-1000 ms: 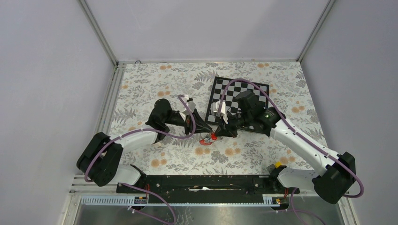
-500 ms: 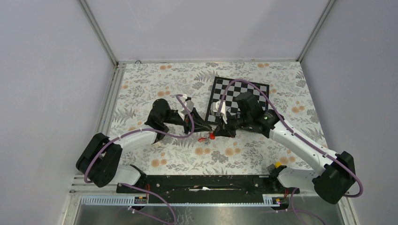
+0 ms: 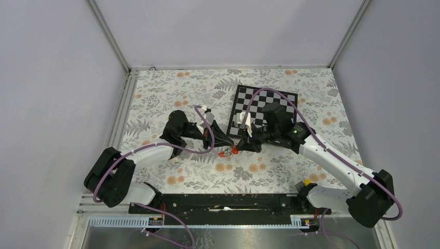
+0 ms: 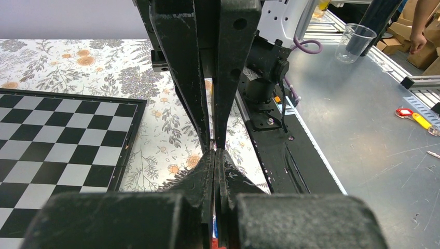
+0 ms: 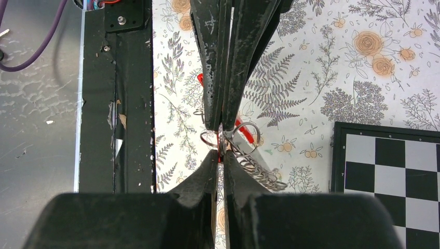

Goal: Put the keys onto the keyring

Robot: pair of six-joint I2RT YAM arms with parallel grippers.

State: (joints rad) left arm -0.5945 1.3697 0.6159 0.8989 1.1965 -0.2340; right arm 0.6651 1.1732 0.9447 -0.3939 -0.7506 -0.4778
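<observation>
Tools meet tip to tip over floral worktop (image 3: 155, 98), just off chessboard (image 3: 275, 98) corner. Right tool (image 5: 220, 149) closed, nipping wire of keyring (image 5: 244, 129); keyring sits at the 2 tips, red section showing. Left tool (image 4: 214, 154) closed; contents cannot be told.

Right jaws pinching keyring (image 5: 251, 137), chessboard (image 5: 394, 176) beside
</observation>
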